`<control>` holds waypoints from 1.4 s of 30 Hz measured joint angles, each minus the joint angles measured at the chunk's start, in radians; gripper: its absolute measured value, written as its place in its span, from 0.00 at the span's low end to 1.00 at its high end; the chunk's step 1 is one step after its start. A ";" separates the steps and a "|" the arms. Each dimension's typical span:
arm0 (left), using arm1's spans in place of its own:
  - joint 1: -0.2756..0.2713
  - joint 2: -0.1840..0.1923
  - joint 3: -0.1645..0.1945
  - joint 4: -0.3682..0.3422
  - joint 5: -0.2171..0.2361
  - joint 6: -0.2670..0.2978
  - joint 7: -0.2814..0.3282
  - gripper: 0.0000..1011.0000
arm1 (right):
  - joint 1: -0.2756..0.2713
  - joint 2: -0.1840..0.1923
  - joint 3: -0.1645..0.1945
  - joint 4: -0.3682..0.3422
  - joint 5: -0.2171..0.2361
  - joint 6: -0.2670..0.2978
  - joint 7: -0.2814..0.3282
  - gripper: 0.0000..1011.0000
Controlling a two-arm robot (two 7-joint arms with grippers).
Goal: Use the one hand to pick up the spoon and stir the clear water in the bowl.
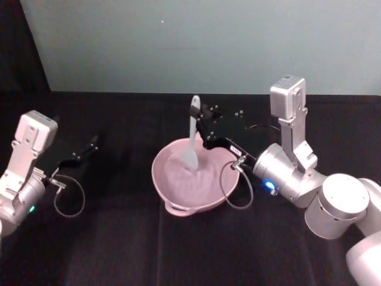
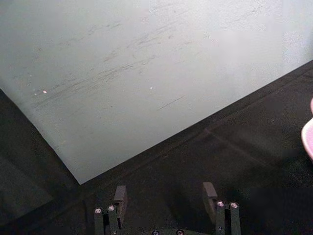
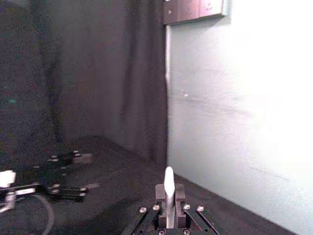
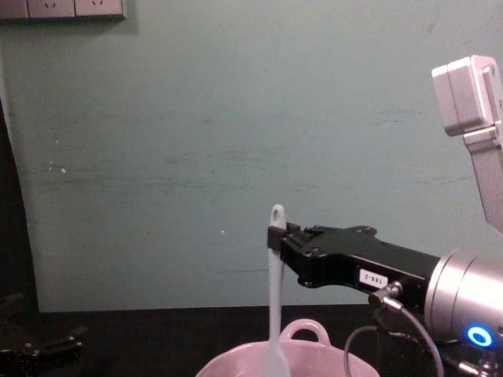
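Left gripper rests on the black table at nine o'clock from the pale pink bowl, well apart, fingers spread and holding nothing. A white spoon stands nearly upright, blade down inside the bowl. Right gripper, reaching in from four o'clock, is clamped on the spoon's upper handle.
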 joint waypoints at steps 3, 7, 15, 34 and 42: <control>0.000 0.000 0.000 0.000 0.000 0.000 0.000 1.00 | 0.007 -0.003 0.014 0.011 -0.036 -0.018 -0.025 0.10; 0.000 0.000 0.000 0.000 0.000 0.000 0.000 1.00 | 0.006 0.005 0.030 0.003 -0.055 -0.012 -0.033 0.10; 0.000 0.000 0.000 0.000 0.000 0.000 0.000 1.00 | -0.025 0.048 0.052 -0.065 -0.048 0.059 -0.003 0.10; 0.000 0.000 0.000 0.000 0.000 0.000 0.000 1.00 | -0.054 0.063 0.000 -0.131 0.065 0.103 0.071 0.10; 0.000 0.000 0.000 0.000 0.000 0.000 0.000 1.00 | -0.020 0.017 -0.005 -0.054 -0.012 0.028 -0.012 0.10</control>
